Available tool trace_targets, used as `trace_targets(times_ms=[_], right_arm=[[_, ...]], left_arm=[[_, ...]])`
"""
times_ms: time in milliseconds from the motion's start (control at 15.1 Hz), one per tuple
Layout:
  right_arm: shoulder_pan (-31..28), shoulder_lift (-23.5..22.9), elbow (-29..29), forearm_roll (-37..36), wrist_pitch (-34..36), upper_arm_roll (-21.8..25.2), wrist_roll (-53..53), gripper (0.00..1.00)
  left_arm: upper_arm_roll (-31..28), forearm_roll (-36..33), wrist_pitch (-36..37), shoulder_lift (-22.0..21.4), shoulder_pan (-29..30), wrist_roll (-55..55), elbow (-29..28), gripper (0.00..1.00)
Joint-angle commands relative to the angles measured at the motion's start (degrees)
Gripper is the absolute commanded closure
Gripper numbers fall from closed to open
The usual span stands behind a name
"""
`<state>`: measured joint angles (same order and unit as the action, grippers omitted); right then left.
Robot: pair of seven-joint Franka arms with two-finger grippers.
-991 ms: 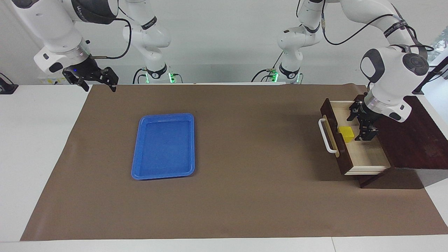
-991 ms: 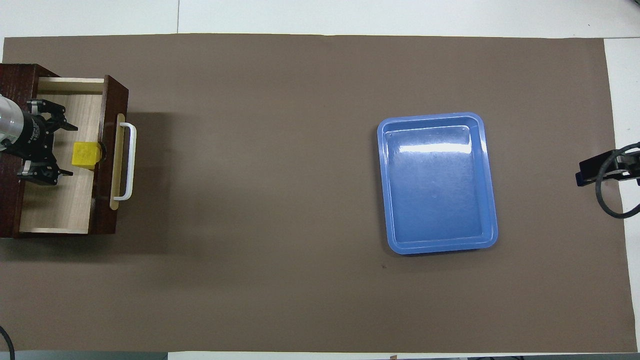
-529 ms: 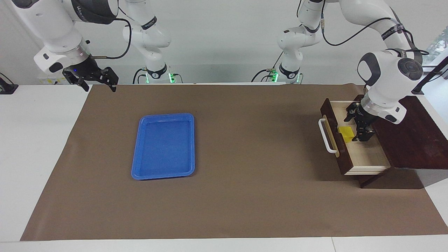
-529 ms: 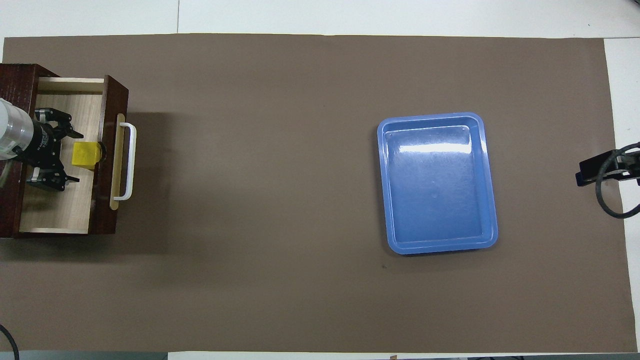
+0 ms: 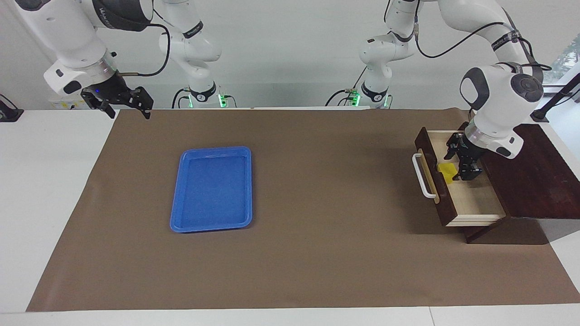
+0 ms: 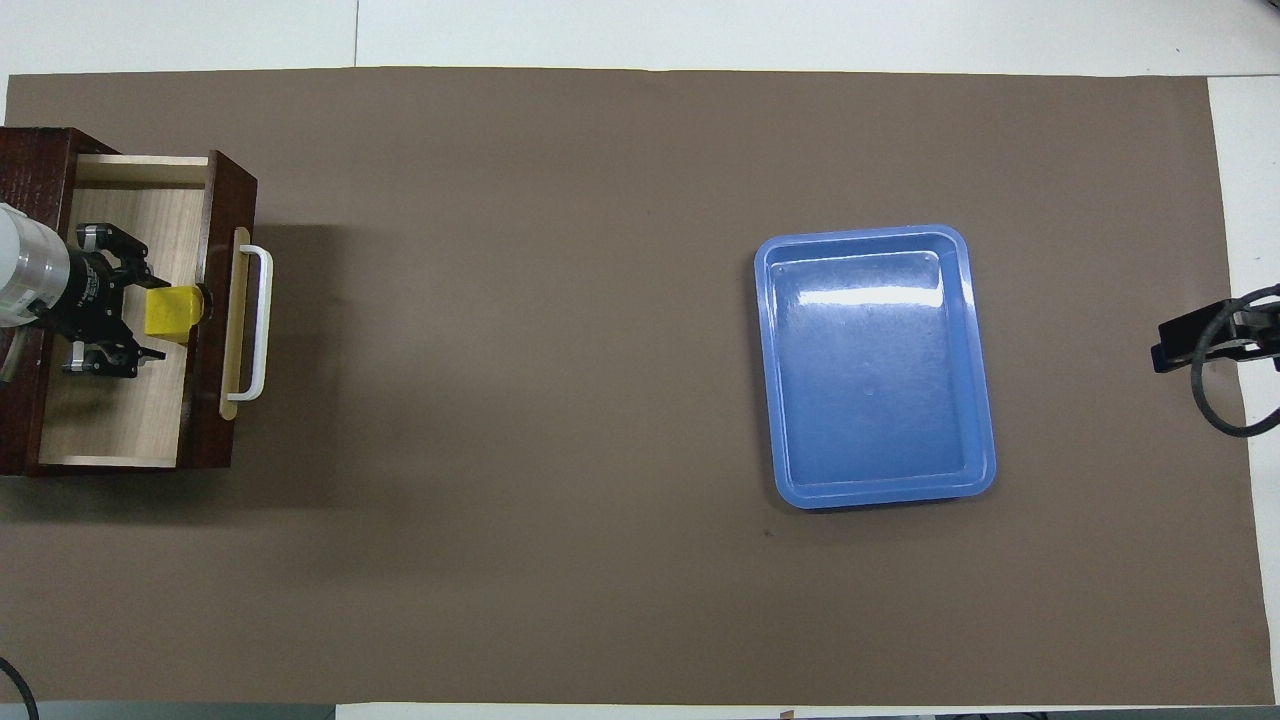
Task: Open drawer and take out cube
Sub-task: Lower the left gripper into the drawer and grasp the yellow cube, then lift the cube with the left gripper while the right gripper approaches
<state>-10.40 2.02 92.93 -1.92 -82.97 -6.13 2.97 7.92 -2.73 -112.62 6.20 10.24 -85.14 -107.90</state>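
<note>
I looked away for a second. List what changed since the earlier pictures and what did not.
The left gripper, open inside the pulled-out drawer, has moved toward the drawer front, and its fingers now straddle the cube; no closed grasp shows yet. The cube, the drawer and the blue tray have not moved. The right gripper still waits over the right arm's end of the table.
</note>
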Motion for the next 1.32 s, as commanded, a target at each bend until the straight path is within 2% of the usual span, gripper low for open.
trace_targets(times_ms=[0,132,264,463,595,727,925,1057,1256], right_arm=[[-0.94,0.09,-0.47,-0.89,1.23,-0.73,0.28,0.00],[-0.94,0.09,-0.47,-0.46,1.23,-0.73,0.28,0.00],[-0.94,0.09,-0.47,-0.19,1.31,-0.73,0.28,0.00],[-0.94,0.09,-0.47,-0.10,1.32,-0.73,0.19,0.00],[-0.94,0.09,-0.47,-0.10,1.32,-0.73,0.10,0.00],[-0.94,0.09,-0.47,-0.10,1.32,-0.73,0.10,0.00],[-0.94,0.18,0.05,0.51,1.23,-0.82,0.37,0.00],[-1.03,1.23,2.32,3.75,0.27,-0.64,-0.42,0.00],[-0.59,4.48,9.70,9.54,-3.95,-0.73,-14.08,0.00]], left_arm=[[0.52,-0.87,-0.94,-1.55,0.83,0.41,-1.53,1.00],[0.43,-0.70,0.73,-1.28,1.09,0.32,0.57,1.00],[0.43,-0.78,5.28,-0.23,1.71,0.24,5.83,1.00],[0.86,-0.53,16.69,2.49,0.48,0.15,18.20,1.00],[1.04,0.18,23.99,2.85,-3.80,-0.29,23.76,1.00],[0.96,0.01,25.78,2.76,-8.55,-3.26,25.19,1.00],[1.04,-0.34,23.16,2.24,-16.72,-14.31,23.97,1.00],[1.13,0.18,21.92,2.49,-21.74,-20.39,23.35,1.00],[1.13,0.79,19.99,3.81,-27.71,-30.67,22.12,1.00]])
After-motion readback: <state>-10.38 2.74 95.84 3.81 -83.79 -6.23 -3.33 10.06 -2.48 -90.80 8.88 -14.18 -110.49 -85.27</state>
